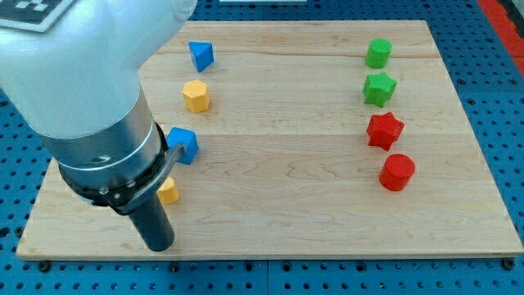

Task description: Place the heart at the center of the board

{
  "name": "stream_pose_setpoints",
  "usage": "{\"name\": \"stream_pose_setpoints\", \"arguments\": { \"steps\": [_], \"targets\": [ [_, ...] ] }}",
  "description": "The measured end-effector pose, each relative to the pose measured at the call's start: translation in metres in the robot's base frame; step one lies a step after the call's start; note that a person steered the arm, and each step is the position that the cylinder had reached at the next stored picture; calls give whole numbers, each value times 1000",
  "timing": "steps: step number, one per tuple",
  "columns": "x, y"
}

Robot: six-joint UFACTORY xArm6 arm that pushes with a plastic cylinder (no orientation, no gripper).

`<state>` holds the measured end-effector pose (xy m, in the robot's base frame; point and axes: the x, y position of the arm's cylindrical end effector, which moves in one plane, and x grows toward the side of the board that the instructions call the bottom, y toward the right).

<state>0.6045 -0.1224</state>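
A yellow block (169, 192) lies near the board's lower left. It is partly hidden behind my arm, so its shape cannot be made out. My tip (159, 247) rests on the board just below this block and slightly to its left, close to the board's bottom edge. A blue block (185, 145) sits above it, also partly hidden by the arm. A yellow hexagon (196, 96) and a blue triangular block (201, 55) lie further up on the left side.
On the view's right stand a green cylinder (378, 52), a green star (379, 88), a red star (385, 130) and a red cylinder (398, 172). The wooden board (286, 205) lies on a blue perforated table. My large arm body covers the upper left.
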Motion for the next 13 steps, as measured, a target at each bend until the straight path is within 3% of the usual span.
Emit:
{"name": "stream_pose_setpoints", "arguments": {
  "steps": [3,4,6,8,10,11,13],
  "targets": [
    [0,1],
    [11,-41],
    [-21,-78],
    [-77,-8],
    [-109,118],
    [-145,127],
    [-159,150]
  ]
}}
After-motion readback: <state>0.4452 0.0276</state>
